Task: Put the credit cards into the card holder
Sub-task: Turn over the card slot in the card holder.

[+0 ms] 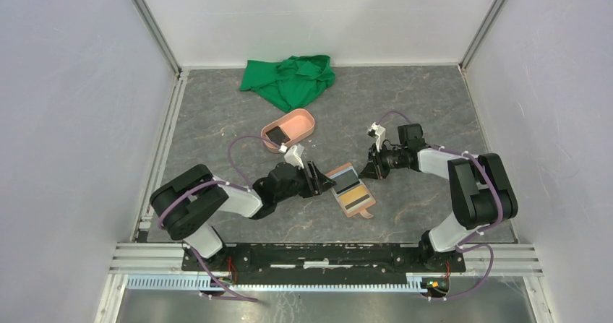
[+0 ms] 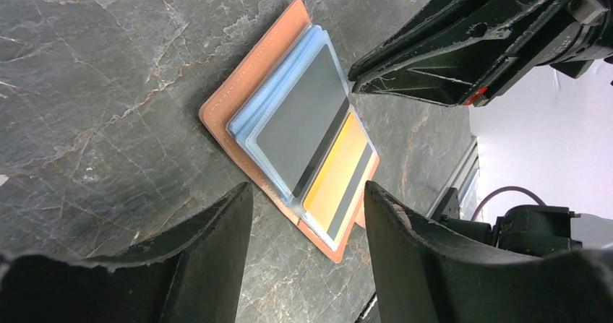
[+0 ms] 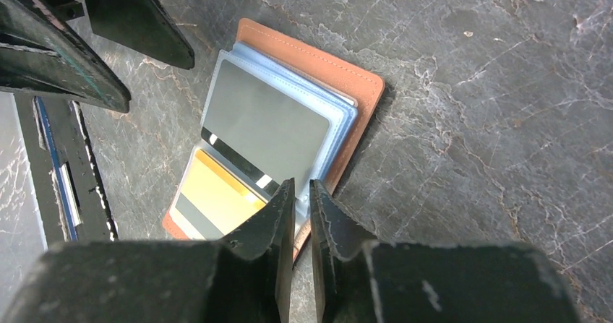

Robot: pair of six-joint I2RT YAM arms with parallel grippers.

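Observation:
The tan card holder (image 1: 363, 209) lies open in the middle of the table, clear sleeves facing up. A dark grey credit card (image 2: 303, 117) sits in its upper sleeve and a yellow card (image 2: 336, 171) in the lower one. A black credit card (image 1: 275, 133) lies in the pink tray. My left gripper (image 1: 323, 182) is open at the holder's left edge, nothing between its fingers (image 2: 217, 229). My right gripper (image 1: 371, 170) hovers at the holder's right edge; its jaws stand a narrow slit apart with nothing in them (image 3: 302, 186).
A salmon-pink oval tray (image 1: 300, 124) stands behind the left arm. A crumpled green cloth (image 1: 289, 79) lies at the back of the table. White walls enclose the table on three sides.

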